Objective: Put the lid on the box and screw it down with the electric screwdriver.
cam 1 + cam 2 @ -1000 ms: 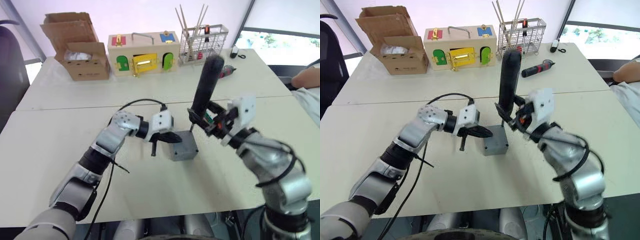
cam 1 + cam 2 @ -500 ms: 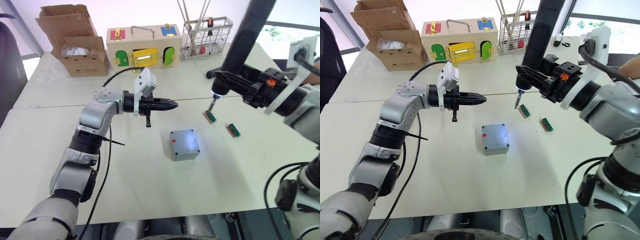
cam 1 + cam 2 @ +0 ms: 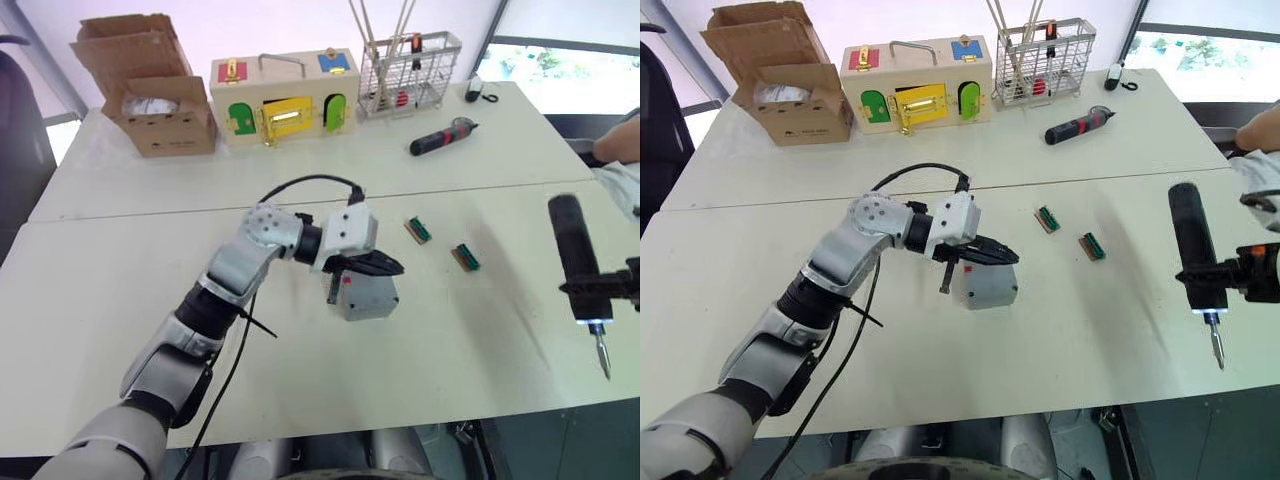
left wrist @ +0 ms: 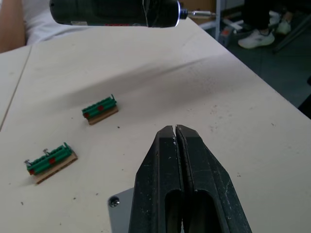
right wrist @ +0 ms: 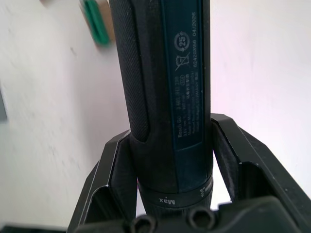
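Electric screwdriver (image 5: pixel 165 97) clamped in right jaws; left wrist view shows left jaws closed, empty, over box (image 3: pixel 368 296).

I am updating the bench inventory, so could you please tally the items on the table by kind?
Screwdrivers: 2, the dark blue-black electric screwdriver in the right gripper and a red-and-black screwdriver.
Small green terminal strips: 2.
Boxes: 3, the lidded grey plastic box, a cardboard box, a wooden box with coloured doors.
Wire baskets: 1.
Total: 8.
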`<act>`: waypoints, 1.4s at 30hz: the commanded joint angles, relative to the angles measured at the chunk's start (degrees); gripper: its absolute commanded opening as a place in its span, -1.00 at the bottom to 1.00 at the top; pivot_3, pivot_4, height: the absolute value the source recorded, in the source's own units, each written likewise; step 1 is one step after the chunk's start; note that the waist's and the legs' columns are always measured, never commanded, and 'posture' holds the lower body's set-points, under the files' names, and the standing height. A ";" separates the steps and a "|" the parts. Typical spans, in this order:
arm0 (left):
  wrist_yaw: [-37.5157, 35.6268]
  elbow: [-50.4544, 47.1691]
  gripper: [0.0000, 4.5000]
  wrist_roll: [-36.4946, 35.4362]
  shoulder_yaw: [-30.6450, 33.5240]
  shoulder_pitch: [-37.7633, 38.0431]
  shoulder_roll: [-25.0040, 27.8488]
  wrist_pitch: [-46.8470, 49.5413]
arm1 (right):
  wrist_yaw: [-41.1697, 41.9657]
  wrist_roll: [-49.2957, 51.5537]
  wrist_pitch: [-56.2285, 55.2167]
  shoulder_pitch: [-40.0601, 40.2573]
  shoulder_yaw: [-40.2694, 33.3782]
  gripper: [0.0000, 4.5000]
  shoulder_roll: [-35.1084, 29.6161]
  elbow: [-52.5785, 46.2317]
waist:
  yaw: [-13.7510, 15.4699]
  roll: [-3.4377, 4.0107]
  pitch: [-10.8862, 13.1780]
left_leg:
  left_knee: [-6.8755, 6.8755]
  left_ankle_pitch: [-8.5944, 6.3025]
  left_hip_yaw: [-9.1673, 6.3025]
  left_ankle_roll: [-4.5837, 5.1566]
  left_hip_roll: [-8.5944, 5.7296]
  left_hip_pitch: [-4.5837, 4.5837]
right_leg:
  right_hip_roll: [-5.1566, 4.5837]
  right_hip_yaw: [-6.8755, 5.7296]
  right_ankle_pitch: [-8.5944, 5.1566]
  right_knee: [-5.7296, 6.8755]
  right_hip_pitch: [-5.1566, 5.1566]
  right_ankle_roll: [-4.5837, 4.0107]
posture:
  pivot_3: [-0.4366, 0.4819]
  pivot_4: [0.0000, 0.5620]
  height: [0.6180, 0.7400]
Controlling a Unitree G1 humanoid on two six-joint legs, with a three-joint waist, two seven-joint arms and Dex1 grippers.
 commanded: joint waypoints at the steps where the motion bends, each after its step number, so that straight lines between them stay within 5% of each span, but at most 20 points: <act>1: 1.31 -5.59 -1.00 1.52 -0.78 0.91 0.99 -0.51 | 5.43 -6.65 -2.30 -7.94 7.69 -0.14 -1.14 4.38 | -0.09 0.10 -0.01 | 0.00 0.09 -0.01 -0.16 0.03 0.00 | 0.03 0.01 0.00 0.00 -0.01 0.00 | -0.05 -0.47 0.95; 6: 3.38 -12.25 -1.00 0.38 -0.99 3.75 1.50 3.80 | 8.56 -14.19 1.83 -21.42 19.25 -0.14 5.76 11.71 | 0.14 0.15 0.01 | -0.15 0.14 -0.03 -0.31 0.06 -0.09 | 0.05 0.00 0.00 -0.13 -0.14 0.00 | -0.05 -0.47 0.95; 15: 5.58 -14.99 -1.00 1.20 -1.74 4.79 2.58 6.74 | 11.83 -24.42 -0.55 -29.71 28.10 -0.14 13.18 22.30 | 2.27 0.18 0.02 | -0.05 0.16 -0.10 -0.34 -0.08 -0.16 | -0.05 -0.06 0.00 -0.13 -0.14 0.00 | -0.05 -0.47 0.95; 17: 5.48 -14.91 -1.00 1.56 -1.95 5.02 3.47 6.59 | 12.81 -26.10 -1.31 -30.79 29.10 0.30 14.30 23.77 | 2.22 0.20 0.01 | -0.05 0.16 -0.09 -0.35 -0.08 -0.16 | -0.04 -0.06 0.00 -0.13 -0.14 0.00 | -0.05 -0.47 0.95; 20: 5.55 -14.70 -1.00 1.22 -1.67 4.95 4.34 6.62 | 14.33 -28.58 -2.90 -31.47 30.22 0.69 15.09 25.22 | 2.24 0.20 0.01 | -0.06 0.18 -0.13 -0.37 -0.06 -0.16 | -0.02 -0.10 0.00 -0.10 -0.16 0.00 | -0.05 -0.47 0.95; 22: 5.62 -14.45 -1.00 1.00 -1.14 4.86 4.99 6.78 | 14.78 -30.21 -4.74 -31.40 30.29 0.98 15.65 26.09 | 2.29 0.19 0.02 | -0.05 0.18 -0.14 -0.38 -0.07 -0.16 | -0.02 -0.11 0.00 -0.10 -0.14 0.00 | -0.05 -0.47 0.95; 31: 6.48 -5.04 -1.00 -1.21 6.91 1.60 8.62 6.49 | 12.61 -34.91 -10.32 -34.85 25.32 0.99 17.73 28.62 | 1.61 0.19 0.02 | 0.14 0.18 -0.15 -0.38 -0.07 -0.13 | -0.01 -0.13 0.00 -0.04 -0.05 0.00 | -0.05 -0.47 0.95; 42: 2.29 -2.60 -1.00 -2.92 10.64 5.64 16.80 9.07 | 8.68 -29.15 -1.80 -37.19 10.56 0.99 18.01 5.46 | 1.48 0.22 0.02 | -0.12 0.18 -0.18 -0.41 -0.05 -0.15 | -0.01 -0.23 0.00 -0.02 -0.23 0.00 | -0.05 -0.47 0.95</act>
